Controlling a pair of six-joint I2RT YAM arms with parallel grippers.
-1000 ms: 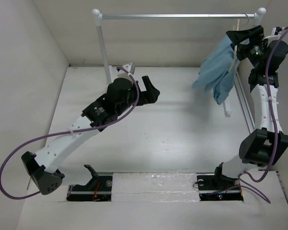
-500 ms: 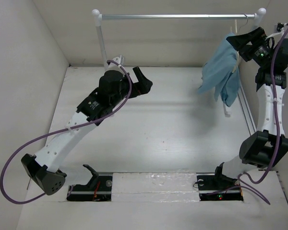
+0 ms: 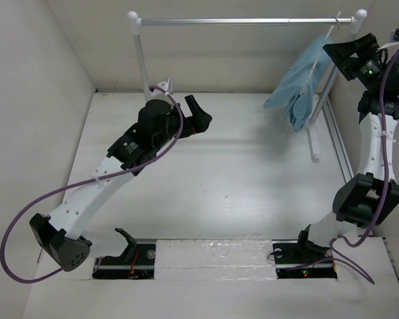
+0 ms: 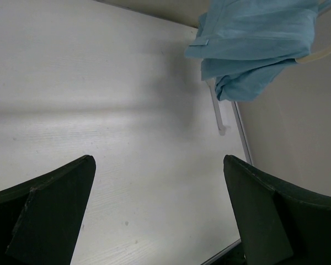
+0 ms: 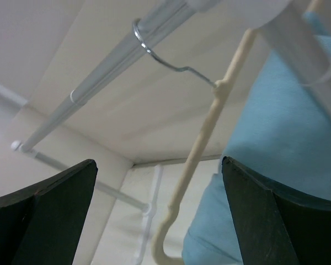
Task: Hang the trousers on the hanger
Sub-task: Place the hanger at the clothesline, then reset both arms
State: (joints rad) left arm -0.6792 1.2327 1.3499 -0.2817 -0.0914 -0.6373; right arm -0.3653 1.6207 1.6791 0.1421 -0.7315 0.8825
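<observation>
Trousers (image 3: 299, 80) draped over hanger (image 5: 201, 138), its hook on rail (image 3: 239, 22), so they hang w/o support just beyond right gripper (image 5: 159, 176), fingers wide apart, holding nothing. Left gripper (image 4: 159, 165) also spread, empty; trousers well ahead.

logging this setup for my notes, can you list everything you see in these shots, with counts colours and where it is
trousers: one, light blue, draped on the hanger at the far right, hanging clear of the table
hanger: one, cream with a silver wire hook, hooked over the rail near its right end
rail: one, silver, running across the back
posts: two, white, one at each end of the rail
table: one, white, walled on three sides
cables: two, purple, one along each arm
arms: two, white and black, based at the near edge
left hand: one, black, open above the table's middle
right hand: one, black, open, beside the hanger
</observation>
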